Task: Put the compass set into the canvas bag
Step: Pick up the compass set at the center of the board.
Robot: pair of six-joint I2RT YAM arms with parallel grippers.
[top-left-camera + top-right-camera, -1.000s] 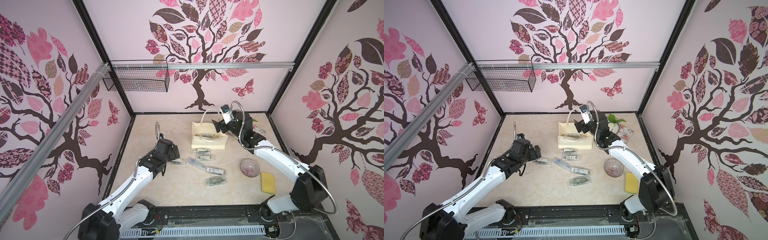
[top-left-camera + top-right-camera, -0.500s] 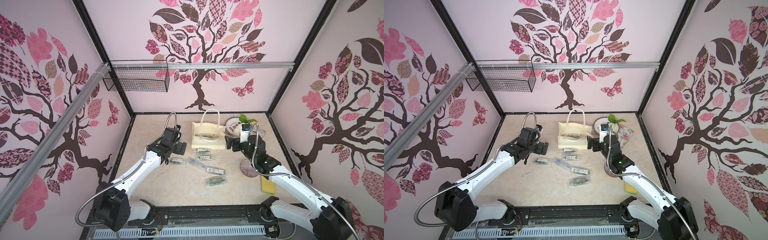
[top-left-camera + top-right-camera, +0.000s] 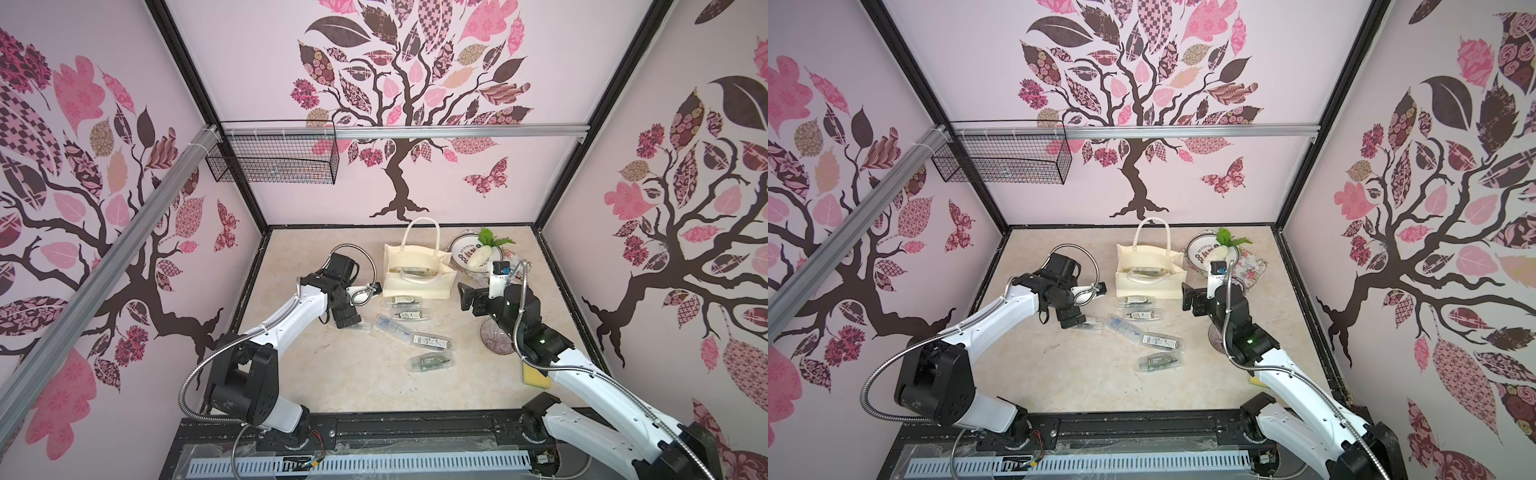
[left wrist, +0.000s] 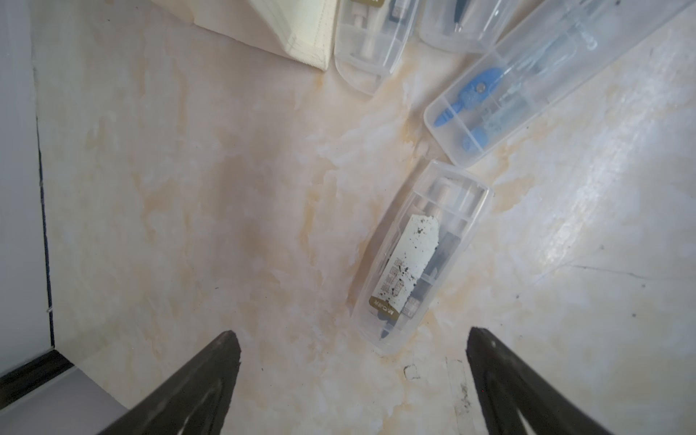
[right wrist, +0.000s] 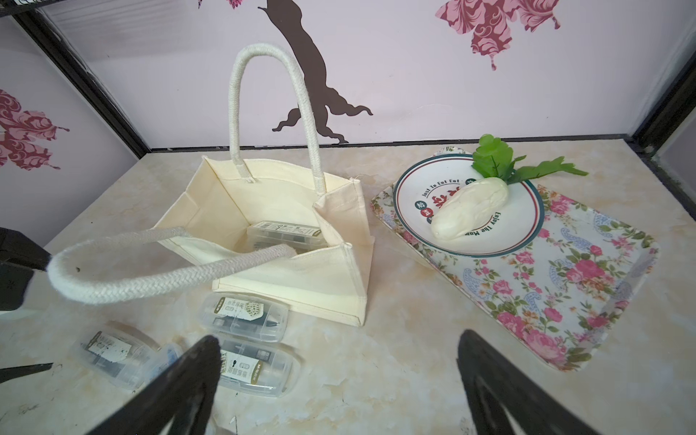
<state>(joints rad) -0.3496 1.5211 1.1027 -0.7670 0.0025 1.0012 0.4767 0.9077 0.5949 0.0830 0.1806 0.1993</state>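
In the left wrist view, the compass set (image 4: 418,260) half-hidden in both top views; left tool (image 4: 352,333), right tool (image 5: 338,336) spread apart.

A white radish (image 5: 467,211) (green leafy top and all) is laid on a round plate (image 5: 501,235), which is set on a floral tray (image 5: 565,286). A purplish glass bowl (image 3: 494,340) and a yellow sponge (image 3: 533,376) are spotted closer in, and a wire basket (image 3: 274,160) is hung up high.

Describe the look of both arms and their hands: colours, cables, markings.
The left arm and right arm have white shells, black joints and silver ribbed hoses. The right one shows a small green light. The left hand and right hand have black tapered fingers.
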